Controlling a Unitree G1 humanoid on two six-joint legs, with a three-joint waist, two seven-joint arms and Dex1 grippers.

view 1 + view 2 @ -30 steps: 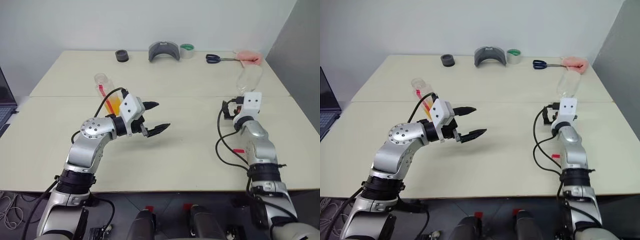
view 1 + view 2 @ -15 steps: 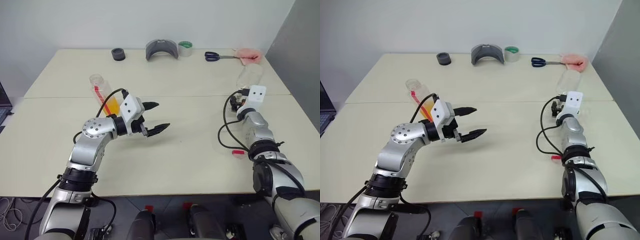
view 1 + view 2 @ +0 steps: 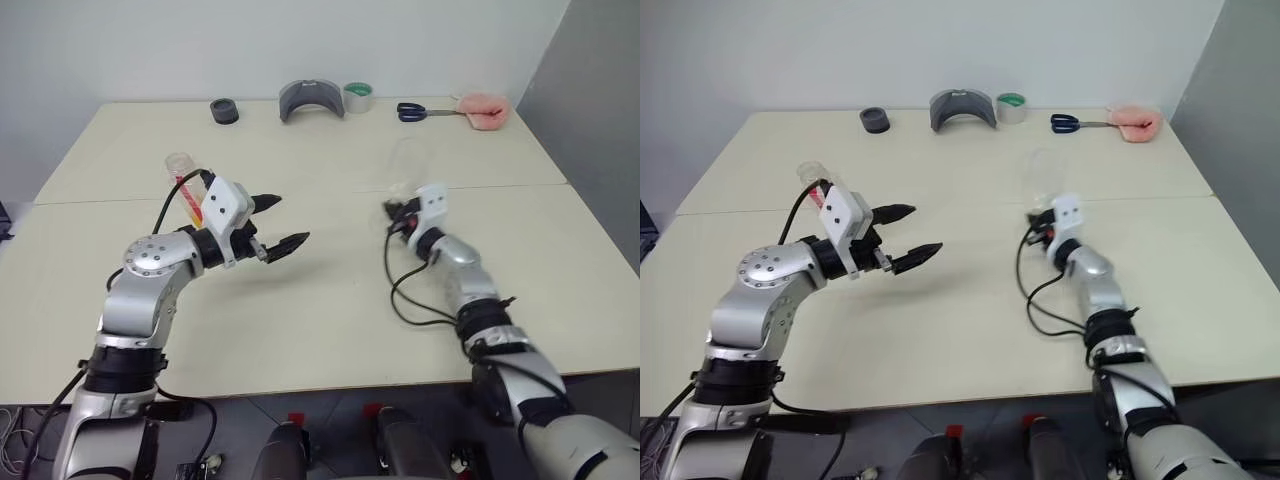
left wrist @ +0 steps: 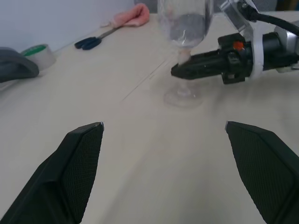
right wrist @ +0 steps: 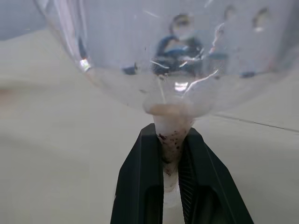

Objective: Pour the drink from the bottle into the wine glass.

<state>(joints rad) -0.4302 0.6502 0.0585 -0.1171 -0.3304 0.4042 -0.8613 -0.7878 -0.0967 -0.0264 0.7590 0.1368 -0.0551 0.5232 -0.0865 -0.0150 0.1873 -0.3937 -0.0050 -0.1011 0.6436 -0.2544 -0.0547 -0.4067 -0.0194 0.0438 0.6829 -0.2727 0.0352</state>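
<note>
Pale desk (image 3: 330,300) fills mid-frame: the bottle (image 3: 188,186) stands upright at left, just behind the wide-open, empty left gripper (image 3: 275,222); the right gripper (image 4: 180,70), centre-right, is clamped on the glass (image 4: 186,28) stem.
</note>
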